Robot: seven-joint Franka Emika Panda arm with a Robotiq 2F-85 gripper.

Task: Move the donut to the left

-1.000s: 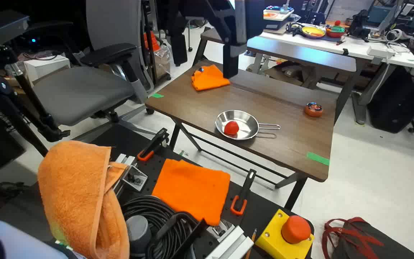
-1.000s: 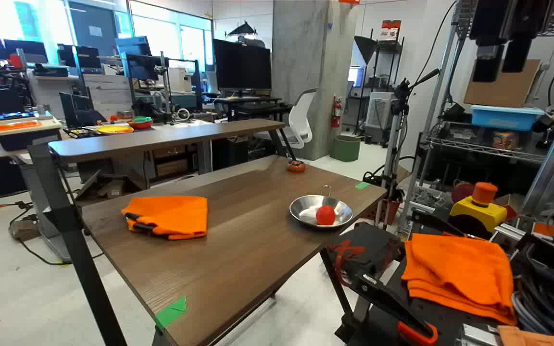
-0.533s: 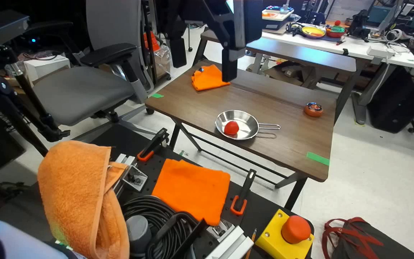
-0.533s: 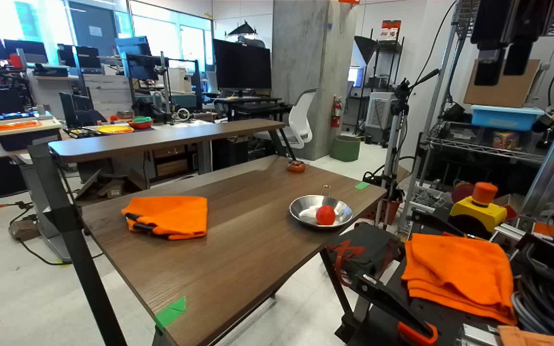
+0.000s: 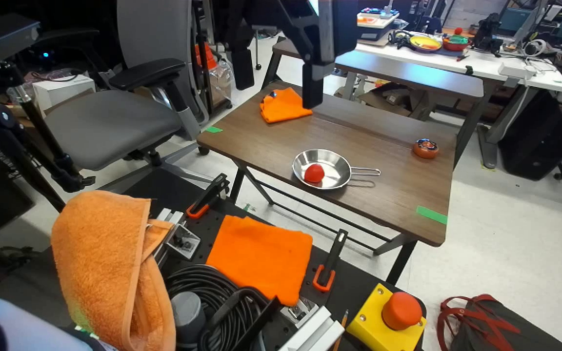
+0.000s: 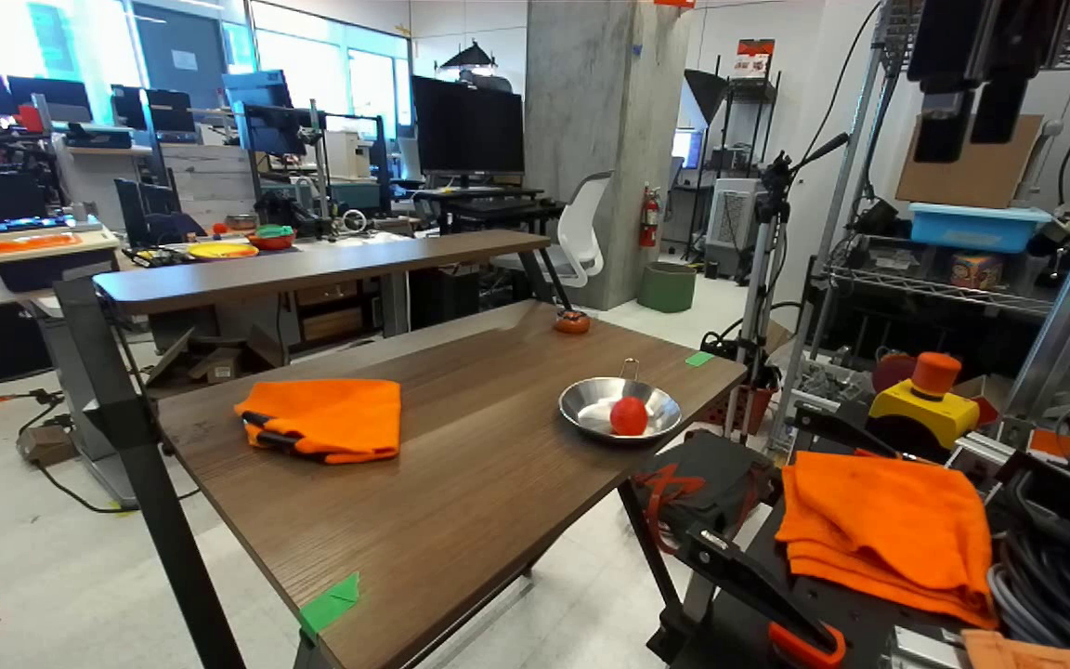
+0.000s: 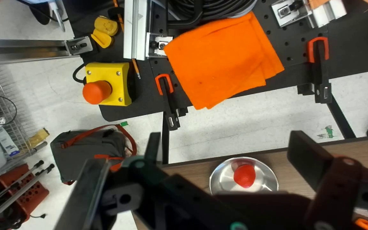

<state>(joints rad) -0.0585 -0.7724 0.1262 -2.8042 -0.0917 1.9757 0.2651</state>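
The donut (image 5: 426, 149), a small reddish-brown ring with a dark shiny top, sits on the brown table (image 5: 256, 141) near one end in both exterior views (image 6: 572, 322). It does not show in the wrist view. My gripper (image 5: 278, 80) is open and empty, high above the table and well apart from the donut. It also shows at the top right of an exterior view (image 6: 970, 121). In the wrist view its fingers (image 7: 228, 150) are wide apart with nothing between them.
A metal pan (image 5: 332, 163) with a red round thing (image 5: 314, 173) in it stands near the table edge. A folded orange cloth (image 5: 286, 108) lies at the far end from the donut. A raised shelf (image 6: 331, 269) runs along the table's back. A black cart (image 7: 149, 105) stands beside it.
My gripper has shifted only very slightly and stays open. The donut, pan and cloth have not moved.
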